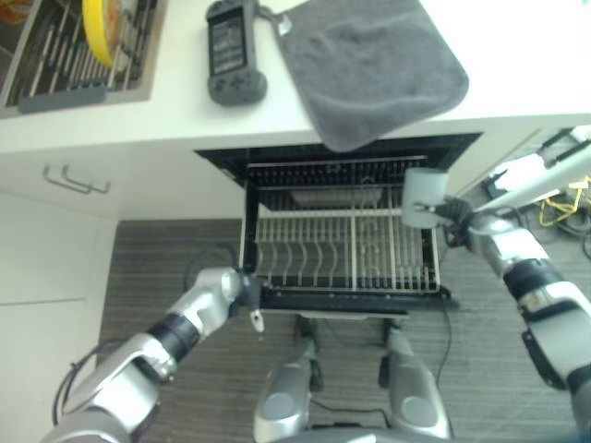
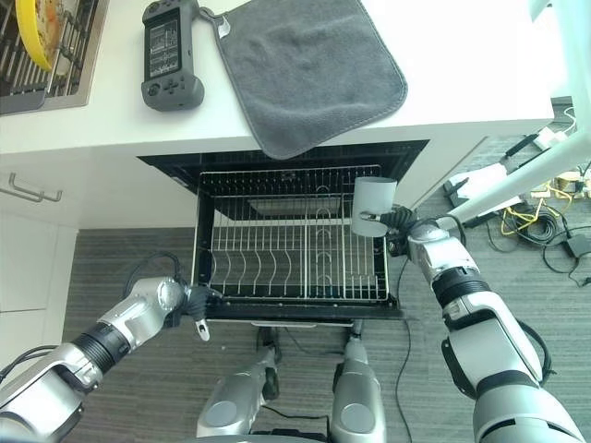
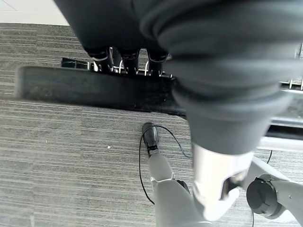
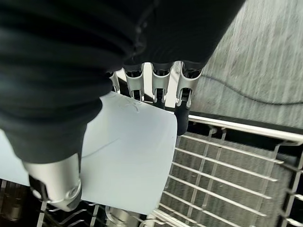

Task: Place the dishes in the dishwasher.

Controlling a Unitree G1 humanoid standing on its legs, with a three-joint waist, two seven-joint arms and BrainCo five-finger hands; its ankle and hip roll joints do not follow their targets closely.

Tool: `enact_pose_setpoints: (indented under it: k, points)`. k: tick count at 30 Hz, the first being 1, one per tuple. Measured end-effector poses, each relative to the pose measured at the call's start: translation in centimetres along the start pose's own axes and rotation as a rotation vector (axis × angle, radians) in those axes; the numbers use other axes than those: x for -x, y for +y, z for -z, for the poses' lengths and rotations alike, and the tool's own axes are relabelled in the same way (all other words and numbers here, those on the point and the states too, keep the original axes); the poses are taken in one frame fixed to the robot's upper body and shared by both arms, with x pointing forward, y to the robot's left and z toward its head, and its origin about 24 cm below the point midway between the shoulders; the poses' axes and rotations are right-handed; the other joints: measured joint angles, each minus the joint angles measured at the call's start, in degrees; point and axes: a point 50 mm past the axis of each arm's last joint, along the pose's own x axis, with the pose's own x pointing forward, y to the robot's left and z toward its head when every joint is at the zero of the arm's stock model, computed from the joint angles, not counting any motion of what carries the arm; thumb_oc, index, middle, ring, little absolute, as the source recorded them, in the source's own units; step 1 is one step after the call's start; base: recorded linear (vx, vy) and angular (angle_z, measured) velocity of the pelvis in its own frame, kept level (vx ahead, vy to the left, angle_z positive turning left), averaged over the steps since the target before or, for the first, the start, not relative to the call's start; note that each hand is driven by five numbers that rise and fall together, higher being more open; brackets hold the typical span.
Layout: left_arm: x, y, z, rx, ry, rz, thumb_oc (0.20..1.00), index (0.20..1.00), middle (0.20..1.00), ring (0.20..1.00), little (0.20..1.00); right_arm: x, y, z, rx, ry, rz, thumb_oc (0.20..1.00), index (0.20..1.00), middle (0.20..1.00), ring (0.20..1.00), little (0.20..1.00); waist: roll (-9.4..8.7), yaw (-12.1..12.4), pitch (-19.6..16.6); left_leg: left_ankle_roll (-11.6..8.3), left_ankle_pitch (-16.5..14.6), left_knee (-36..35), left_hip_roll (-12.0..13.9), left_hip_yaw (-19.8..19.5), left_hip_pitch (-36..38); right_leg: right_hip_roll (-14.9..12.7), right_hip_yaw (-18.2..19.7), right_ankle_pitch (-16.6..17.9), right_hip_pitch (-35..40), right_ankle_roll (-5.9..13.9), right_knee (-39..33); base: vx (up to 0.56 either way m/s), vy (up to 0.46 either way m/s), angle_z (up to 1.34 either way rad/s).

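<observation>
Holding a pale grey cup (image 2: 373, 207) in the right hand (image 2: 399, 224): in the right wrist view the fingers (image 4: 161, 85) curl over its far side and the thumb (image 4: 54, 182) presses the near side, so the grip is firm. From the head cameras the cup sits at about 2 o'clock over the pulled-out dishwasher rack (image 2: 291, 249), above the rack's right edge; I cannot tell whether its base touches the wires.

The rack is a white wire basket with a row of tines along its front half, and I see no dish on it. It juts from the dark dishwasher opening (image 2: 166, 164) under the white counter (image 2: 480, 83).

My left hand (image 2: 196, 305) is at about 8 o'clock, at the rack's front left corner. In the left wrist view its fingers (image 3: 124, 56) reach over the black front bar (image 3: 94, 90) (tips hidden behind it), so I cannot say whether that hand grips the bar.

On the counter: a grey towel (image 2: 305, 65) hanging over the edge at 12 o'clock, a dark handheld controller (image 2: 169, 55) just left of it. At 11 o'clock, a yellow dish (image 1: 97, 28) stands upright in the sink rack (image 1: 55, 65).
</observation>
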Motion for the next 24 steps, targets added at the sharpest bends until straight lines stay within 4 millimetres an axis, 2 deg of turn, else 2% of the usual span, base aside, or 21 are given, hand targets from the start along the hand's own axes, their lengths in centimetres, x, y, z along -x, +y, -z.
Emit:
enact_pose_setpoints:
  k: [9,10,11,12,24]
  points:
    - [-0.25,-0.02,-0.74,0.016,-0.052,-0.043,1.0,1.0,1.0,1.0,1.0,-0.16,0.1,-0.6,-0.002,0.026,-0.017,0.2,0.2,0.2,0.2,0.2,2.08,0.65,0.8,0.01,0.01,0.01,-0.52,-0.22,-0.11,-0.31,-0.12,0.01,-0.03,-0.01,0.01,-0.01,0.02,0.01]
    - [-0.3,-0.05,-0.77,0.019,-0.056,-0.044,1.0,1.0,1.0,1.0,1.0,-0.16,0.06,-0.61,0.002,0.027,-0.017,0.511,0.511,0.511,0.511,0.511,2.13,0.68,0.77,0.02,0.01,0.01,-0.53,-0.23,-0.11,-0.32,-0.15,0.01,-0.03,-0.02,0.01,-0.02,0.034,0.01]
    - [-0.33,-0.05,-0.8,0.02,-0.06,-0.05,1.0,1.0,1.0,1.0,1.0,-0.16,0.02,-0.58,0.007,0.031,-0.013,0.871,0.871,0.871,0.871,0.871,2.2,0.72,0.73,0.02,0.02,0.01,-0.54,-0.24,-0.11,-0.34,-0.14,0.02,-0.02,-0.02,0.01,-0.02,0.032,0.01]
    - [-0.39,-0.06,-0.81,0.023,-0.061,-0.054,1.0,1.0,1.0,1.0,1.0,-0.15,0.01,-0.57,0.011,0.033,-0.012,1.0,1.0,1.0,1.0,1.0,2.26,0.73,0.72,0.02,0.02,0.01,-0.56,-0.24,-0.09,-0.37,-0.15,0.04,-0.01,-0.04,0.02,0.0,0.0,0.0]
    - [-0.52,-0.22,-0.95,0.028,-0.067,-0.074,1.0,1.0,1.0,1.0,1.0,-0.05,0.1,-0.81,0.016,0.045,0.025,1.0,1.0,1.0,1.0,1.0,2.35,0.75,0.69,0.15,0.13,0.01,-0.61,-0.21,0.1,-0.37,-0.05,0.26,0.16,-0.28,0.03,-0.01,0.0,0.0]
